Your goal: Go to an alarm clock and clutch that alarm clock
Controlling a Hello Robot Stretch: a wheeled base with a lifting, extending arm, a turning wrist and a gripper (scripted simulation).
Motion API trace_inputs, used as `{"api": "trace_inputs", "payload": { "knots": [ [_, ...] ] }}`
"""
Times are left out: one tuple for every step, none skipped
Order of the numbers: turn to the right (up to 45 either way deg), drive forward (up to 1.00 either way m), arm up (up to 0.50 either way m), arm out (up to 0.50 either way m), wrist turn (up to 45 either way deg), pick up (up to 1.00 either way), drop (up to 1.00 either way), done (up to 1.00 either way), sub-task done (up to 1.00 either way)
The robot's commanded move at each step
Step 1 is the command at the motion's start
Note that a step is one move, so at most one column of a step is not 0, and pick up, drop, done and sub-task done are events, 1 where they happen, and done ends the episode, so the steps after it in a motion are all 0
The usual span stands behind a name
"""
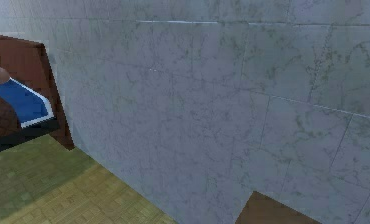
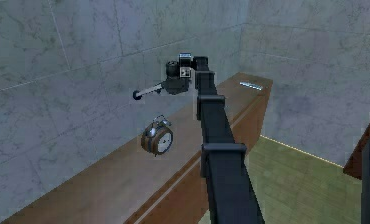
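Note:
A round alarm clock [image 2: 157, 138] with a pale face and a brown rim stands on a long wooden top [image 2: 113, 185], close to the grey marbled wall. In the arm side view the dark arm [image 2: 225, 150] rises from the bottom edge. Its gripper [image 2: 143, 96] points left, higher in the picture than the clock. Only bare wall lies behind the thin fingers [image 2: 151, 93], and the gripper holds nothing.
A small flat pale object [image 2: 251, 86] lies at the wooden top's far right end. The forward view has the grey wall [image 1: 213, 100] close ahead, dark wooden furniture [image 1: 38, 75] with a blue thing [image 1: 21, 100] at its left, and a yellowish floor [image 1: 73, 195] below.

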Motion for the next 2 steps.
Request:
{"api": "trace_inputs", "payload": {
  "knots": [
    [0.0, 0.00, -0.30, 0.00, 0.0, 0.00, 0.00, 0.00, 0.00],
    [0.0, 0.00, 0.00, 0.00, 0.0, 1.00, 0.00, 0.00, 0.00]
  ]
}}
